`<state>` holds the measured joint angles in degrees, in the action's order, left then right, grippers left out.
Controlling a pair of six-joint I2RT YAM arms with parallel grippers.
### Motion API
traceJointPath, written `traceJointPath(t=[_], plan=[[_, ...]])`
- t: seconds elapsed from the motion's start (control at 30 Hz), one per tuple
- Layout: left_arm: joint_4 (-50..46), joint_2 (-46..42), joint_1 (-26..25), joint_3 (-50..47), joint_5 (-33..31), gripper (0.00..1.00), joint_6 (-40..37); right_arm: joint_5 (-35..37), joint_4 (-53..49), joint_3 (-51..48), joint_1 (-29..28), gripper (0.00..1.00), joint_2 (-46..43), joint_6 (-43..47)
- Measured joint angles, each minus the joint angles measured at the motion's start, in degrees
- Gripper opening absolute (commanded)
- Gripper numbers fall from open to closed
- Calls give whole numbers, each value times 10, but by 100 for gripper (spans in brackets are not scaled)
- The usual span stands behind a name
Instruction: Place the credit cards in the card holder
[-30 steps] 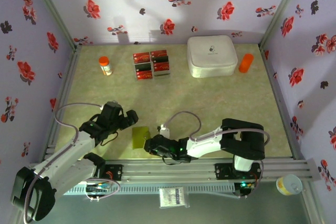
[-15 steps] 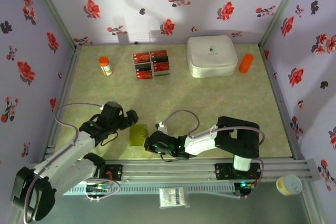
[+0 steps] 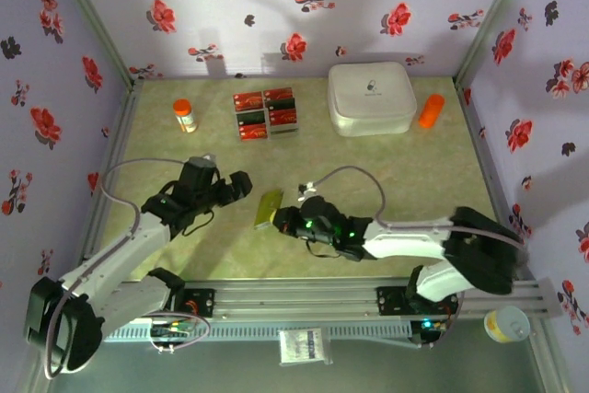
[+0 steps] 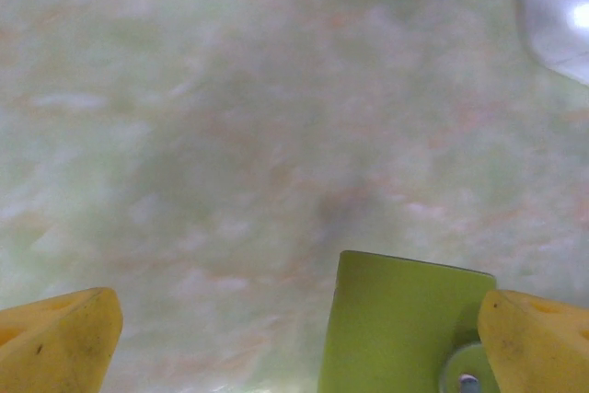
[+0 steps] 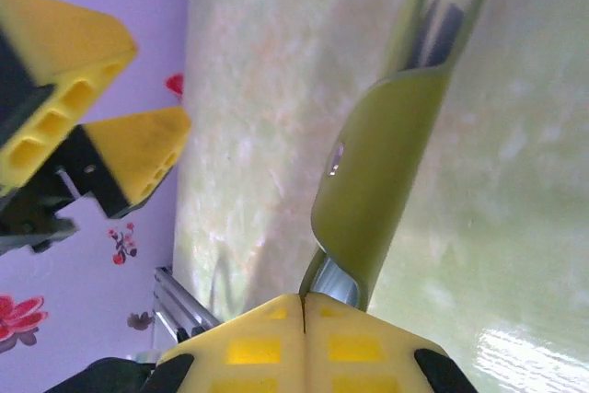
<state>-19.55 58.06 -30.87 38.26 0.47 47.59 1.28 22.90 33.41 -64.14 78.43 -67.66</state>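
1. Right arm: stretched low and long across the table toward the left arm. The right gripper is clenched tight on one edge of the holder.
2. Holder: stands out beyond the right fingertips, tilted and edge-on. It is olive-green outside. In the right wrist view its far end is slightly parted and shows grey leaves inside. There is a small round stud on its face.
3. Left arm: elbow bent, wrist turned toward the holder. The left gripper is spread wide and grasps nothing. The holder's end sits just in front of it, apart from both fingers.
4. Cards: red with dark stripes, lying flat in a block well beyond both grippers, by the far wall.
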Motion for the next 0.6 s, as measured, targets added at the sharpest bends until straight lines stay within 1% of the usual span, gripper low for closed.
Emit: traceJointPath(t=[0.13, 0.27, 0.4, 0.6], plan=[[39, 49, 0, 45, 43, 100, -1, -7, -85, 9, 43, 0, -102, 44], [84, 87, 0, 68, 84, 100, 10, -17, -132, 10, 83, 0, -173, 62], [139, 116, 0, 76, 121, 100, 42, -25, -150, 10, 107, 0, -203, 66], [220, 156, 0, 75, 164, 100, 106, -38, -146, 10, 118, 0, -196, 66]])
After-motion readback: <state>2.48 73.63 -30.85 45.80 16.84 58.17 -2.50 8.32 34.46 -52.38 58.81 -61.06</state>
